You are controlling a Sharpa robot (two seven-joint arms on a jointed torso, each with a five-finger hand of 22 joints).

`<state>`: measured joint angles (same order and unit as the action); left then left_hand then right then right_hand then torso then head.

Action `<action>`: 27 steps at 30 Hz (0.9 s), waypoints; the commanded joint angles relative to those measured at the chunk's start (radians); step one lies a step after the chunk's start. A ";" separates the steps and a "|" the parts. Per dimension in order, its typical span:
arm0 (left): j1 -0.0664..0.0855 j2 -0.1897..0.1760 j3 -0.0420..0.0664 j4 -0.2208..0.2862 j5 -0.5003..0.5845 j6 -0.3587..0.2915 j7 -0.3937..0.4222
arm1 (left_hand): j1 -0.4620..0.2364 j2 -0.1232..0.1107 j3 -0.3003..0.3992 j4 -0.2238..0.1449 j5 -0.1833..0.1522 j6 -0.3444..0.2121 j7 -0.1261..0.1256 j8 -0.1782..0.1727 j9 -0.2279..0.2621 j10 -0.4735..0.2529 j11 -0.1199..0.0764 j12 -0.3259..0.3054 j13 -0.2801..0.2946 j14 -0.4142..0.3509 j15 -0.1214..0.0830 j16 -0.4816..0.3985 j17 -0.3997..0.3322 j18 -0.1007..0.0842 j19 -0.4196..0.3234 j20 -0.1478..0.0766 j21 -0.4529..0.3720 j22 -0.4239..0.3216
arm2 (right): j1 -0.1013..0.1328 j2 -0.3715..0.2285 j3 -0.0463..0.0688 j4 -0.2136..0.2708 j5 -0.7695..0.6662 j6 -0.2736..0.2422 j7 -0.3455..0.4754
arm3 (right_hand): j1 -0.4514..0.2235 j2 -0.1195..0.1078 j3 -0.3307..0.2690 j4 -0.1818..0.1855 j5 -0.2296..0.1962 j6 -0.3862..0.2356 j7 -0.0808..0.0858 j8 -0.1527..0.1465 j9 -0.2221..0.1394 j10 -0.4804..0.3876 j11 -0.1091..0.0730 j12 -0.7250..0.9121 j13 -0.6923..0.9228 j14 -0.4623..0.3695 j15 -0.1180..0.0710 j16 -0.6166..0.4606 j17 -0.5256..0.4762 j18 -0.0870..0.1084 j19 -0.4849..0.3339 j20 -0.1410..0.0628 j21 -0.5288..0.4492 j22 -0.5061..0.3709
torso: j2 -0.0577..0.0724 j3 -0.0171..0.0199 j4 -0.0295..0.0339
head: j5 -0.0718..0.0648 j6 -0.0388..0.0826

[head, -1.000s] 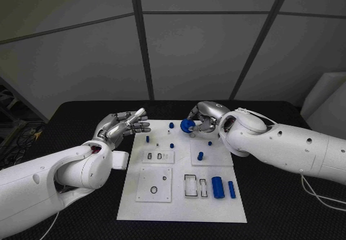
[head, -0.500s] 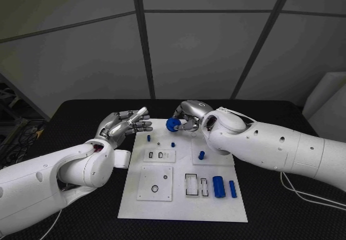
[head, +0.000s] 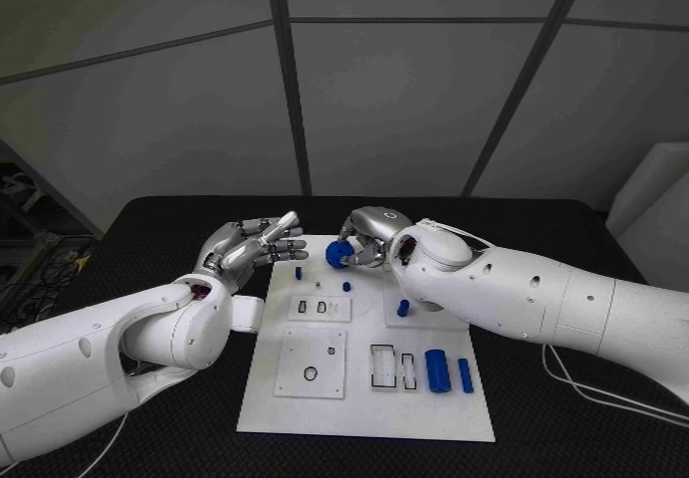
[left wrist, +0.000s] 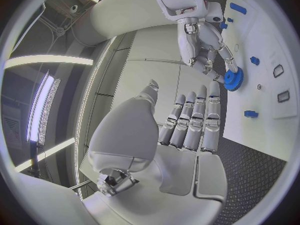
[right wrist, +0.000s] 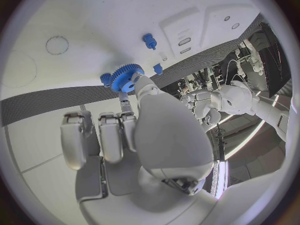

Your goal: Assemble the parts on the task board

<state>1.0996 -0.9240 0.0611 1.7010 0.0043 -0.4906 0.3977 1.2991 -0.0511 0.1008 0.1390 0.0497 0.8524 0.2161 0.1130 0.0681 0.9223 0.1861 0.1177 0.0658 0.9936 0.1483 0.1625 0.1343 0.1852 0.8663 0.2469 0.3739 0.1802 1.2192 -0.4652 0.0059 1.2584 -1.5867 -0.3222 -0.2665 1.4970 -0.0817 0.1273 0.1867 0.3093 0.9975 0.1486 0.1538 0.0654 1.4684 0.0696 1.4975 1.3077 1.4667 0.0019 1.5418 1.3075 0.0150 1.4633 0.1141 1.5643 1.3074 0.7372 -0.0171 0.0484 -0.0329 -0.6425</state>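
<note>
A blue gear [head: 338, 253] is held in the fingers of the right robot hand [head: 367, 239], above the far end of the white board [head: 288, 418] near its middle. In the right wrist view the gear [right wrist: 127, 78] is seen pinched at the fingertips [right wrist: 141, 83], with the board surface behind it. In the left wrist view the same gear [left wrist: 234, 79] is seen gripped by the right robot hand [left wrist: 203, 50].

The left robot hand [head: 252, 249] is held open above the far left corner of the board, fingers extended and apart, nothing in it; in its own wrist view the fingers [left wrist: 194, 120] are seen stretched out side by side.

On the board, small blue pegs [head: 346, 287] stand near the far end, just beside the gear. Another blue peg [head: 403, 308] stands on a raised plate under the right arm. Two blue cylinders [head: 435, 370] lie side by side toward the near right of the board, next to rectangular slots [head: 380, 365]. A round hole outlined in black is in the near left plate. The board rests on the black worktop [head: 172, 214]
</note>
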 commanded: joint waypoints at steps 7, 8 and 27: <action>0.002 0.000 0.001 0.001 -0.003 0.013 0.003 | 0.000 0.007 -0.002 -0.005 -0.002 0.001 0.016 -0.003 -0.002 -0.004 0.006 -0.004 -0.001 -0.004 0.001 -0.006 0.002 -0.012 -0.008 -0.001 -0.005 -0.001 | 0.001 0.017 -0.001 -0.029 -0.011 0.039 0.002 | -0.010 0.006 0.010 0.000 -0.001 -0.003 0.003 -0.008 0.000 0.041 -0.004 -0.003 0.178 0.089 -0.007 0.001 0.195 -0.015 0.107 -0.007 0.007 0.263 | -0.001 0.0001 -0.0011 | 0.002 -0.002; 0.002 0.000 0.001 0.001 -0.003 0.013 0.003 | 0.000 0.007 -0.002 -0.005 -0.002 0.001 0.016 -0.003 -0.002 -0.004 0.006 -0.004 -0.001 -0.004 0.001 -0.006 0.002 -0.012 -0.008 -0.001 -0.005 -0.001 | 0.001 0.018 -0.001 -0.031 -0.011 0.044 0.000 | -0.013 0.005 0.010 0.000 -0.003 -0.005 0.003 -0.011 -0.001 0.039 -0.003 -0.005 0.176 0.089 -0.006 0.001 0.194 -0.015 0.107 -0.007 0.007 0.263 | -0.001 0.0004 -0.0013 | 0.002 -0.002; 0.002 -0.002 0.001 0.001 -0.003 0.012 0.000 | 0.000 0.007 -0.002 -0.005 -0.002 0.001 0.016 -0.003 -0.002 -0.004 0.006 -0.004 -0.001 -0.004 0.001 -0.006 0.002 -0.012 -0.008 -0.001 -0.005 -0.001 | 0.000 0.025 -0.003 -0.046 0.005 0.114 0.014 | -0.140 -0.025 -0.016 0.043 -0.034 -0.083 0.019 -0.082 0.005 0.005 0.014 -0.047 0.137 0.091 0.011 0.004 0.203 -0.015 0.107 0.011 0.007 0.263 | 0.000 0.0011 -0.0021 | 0.004 -0.005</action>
<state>1.0999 -0.9252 0.0612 1.7011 0.0044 -0.4897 0.3952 1.2991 -0.0511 0.1008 0.1390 0.0497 0.8524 0.2161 0.1130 0.0681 0.9224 0.1861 0.1178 0.0658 0.9936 0.1483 0.1625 0.1342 0.1853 0.8663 0.2469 0.3739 0.1804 1.2220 -0.4379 0.0065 1.2126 -1.5882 -0.2578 -0.2580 1.3640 -0.1061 0.1104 0.2231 0.2785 0.9068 0.1668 0.0685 0.0674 1.4685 0.0770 1.4547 1.3077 1.4668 0.0091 1.5418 1.3074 0.0151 1.4673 0.1181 1.5643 1.3074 0.7367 -0.0160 0.0459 -0.0296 -0.6475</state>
